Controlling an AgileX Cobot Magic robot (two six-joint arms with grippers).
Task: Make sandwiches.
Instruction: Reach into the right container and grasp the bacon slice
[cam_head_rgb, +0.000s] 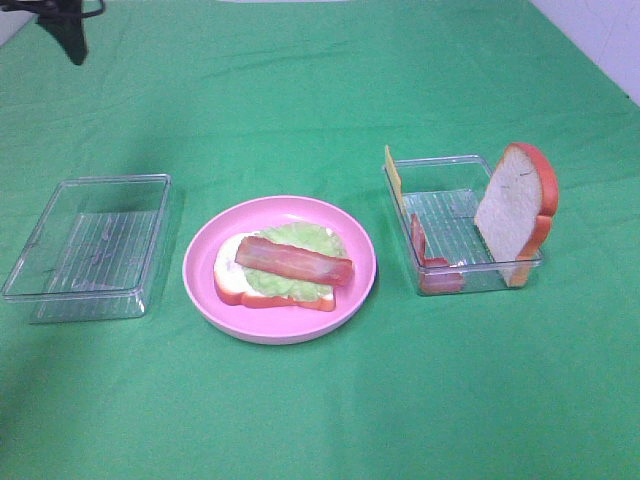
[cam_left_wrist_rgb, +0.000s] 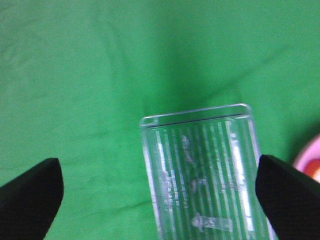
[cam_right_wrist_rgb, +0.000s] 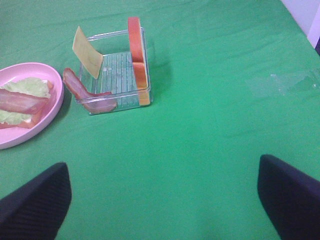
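Observation:
On the pink plate (cam_head_rgb: 197, 272) lies a partly stacked sandwich: a white bread slice (cam_head_rgb: 228, 278), a lettuce leaf (cam_head_rgb: 300, 240) and a bacon strip (cam_head_rgb: 295, 262) on top. The clear right tray (cam_head_rgb: 432, 160) holds a second bread slice (cam_head_rgb: 512, 208) standing on edge, another bacon strip (cam_head_rgb: 418, 240) and a yellow cheese slice (cam_head_rgb: 393, 172) leaning on its wall. My left gripper (cam_left_wrist_rgb: 159, 162) is open above the empty clear tray (cam_left_wrist_rgb: 200, 165). My right gripper (cam_right_wrist_rgb: 162, 164) is open over bare cloth, well short of the right tray (cam_right_wrist_rgb: 117, 65). Only my left gripper shows in the high view.
The empty left tray (cam_head_rgb: 90, 240) sits left of the plate. A green cloth (cam_head_rgb: 320, 100) covers the table. My left gripper (cam_head_rgb: 65, 25) shows at the far left corner. In the right wrist view the plate (cam_right_wrist_rgb: 56, 97) lies beside the tray.

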